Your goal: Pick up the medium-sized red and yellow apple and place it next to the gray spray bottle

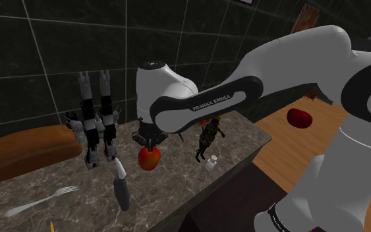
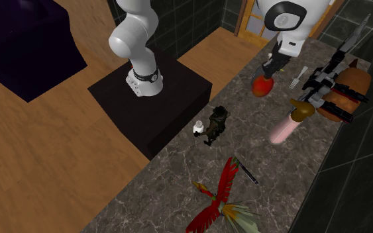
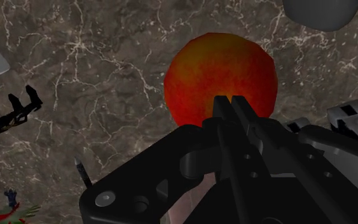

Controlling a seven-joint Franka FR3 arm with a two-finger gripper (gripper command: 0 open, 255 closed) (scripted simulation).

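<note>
A red and yellow apple hangs a little above the marble counter. My gripper comes down on it from above, fingers close together and pinched on its top. The wrist view has the apple just beyond the nearly meeting fingertips of the gripper. The gray spray bottle stands upright on the counter, white nozzle on top, just to the shoulder view's lower left of the apple. From the second exterior view the apple hangs under the gripper, and the bottle is mostly hidden behind it.
Two upright toy robots and a bread loaf stand by the tiled wall. A fork lies left of the bottle. A dark figurine and a small white bottle sit near the counter's edge. A parrot figure and a pen lie further along.
</note>
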